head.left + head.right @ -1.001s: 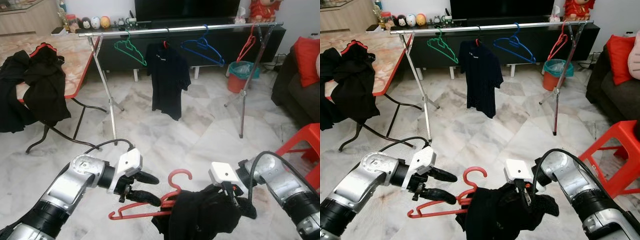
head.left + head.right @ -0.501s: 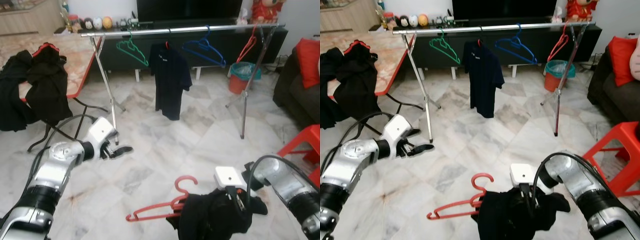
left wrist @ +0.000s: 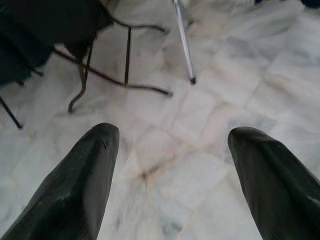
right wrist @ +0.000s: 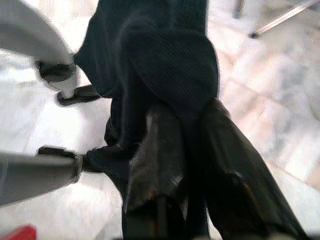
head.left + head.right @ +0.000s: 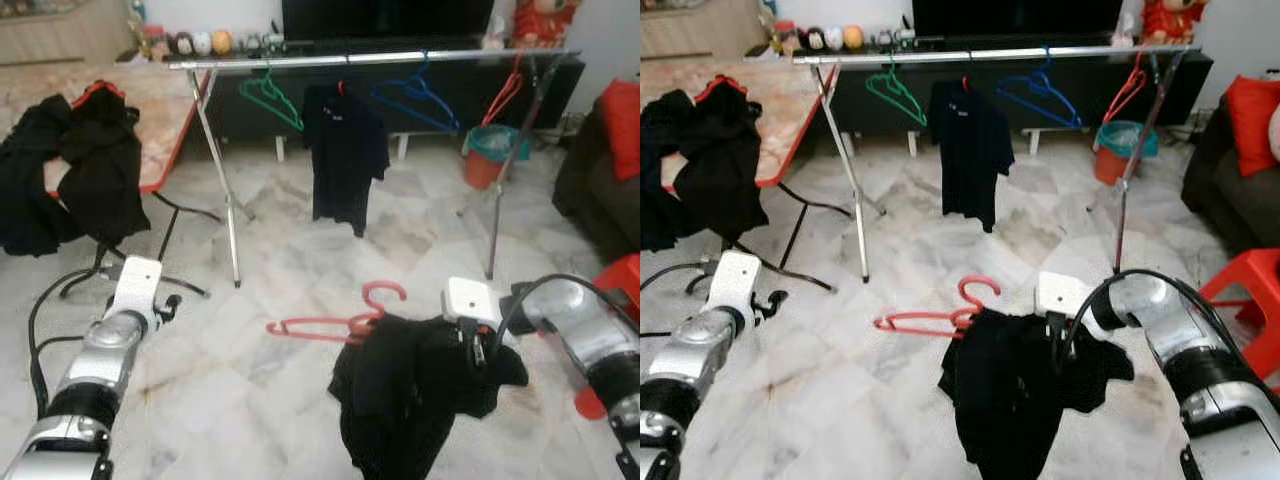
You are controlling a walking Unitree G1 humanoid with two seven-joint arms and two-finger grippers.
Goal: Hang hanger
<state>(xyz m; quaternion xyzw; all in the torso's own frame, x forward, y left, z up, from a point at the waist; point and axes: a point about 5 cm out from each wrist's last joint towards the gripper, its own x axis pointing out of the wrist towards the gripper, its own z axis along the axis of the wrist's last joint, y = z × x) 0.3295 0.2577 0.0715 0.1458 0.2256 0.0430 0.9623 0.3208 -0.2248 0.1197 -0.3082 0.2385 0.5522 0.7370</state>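
Note:
A red hanger carries a black shirt and hangs low over the marble floor, its hook pointing up. My right gripper is shut on the shirt's cloth near the collar, seen at the shirt's right side. My left gripper hangs at the far left well above the floor, open, with only tiles between its fingers. The steel clothes rail stands ahead, holding a green hanger, a hung black shirt, a blue hanger and a red hanger.
A folding table at the left is draped with black clothes. The rail's legs stand in front of me. A bin sits behind the rail's right leg. A red stool and a dark sofa are at the right.
My left gripper has let go of the red hanger and swung out to the left and down. My right gripper has moved the shirt and hanger a little forward.

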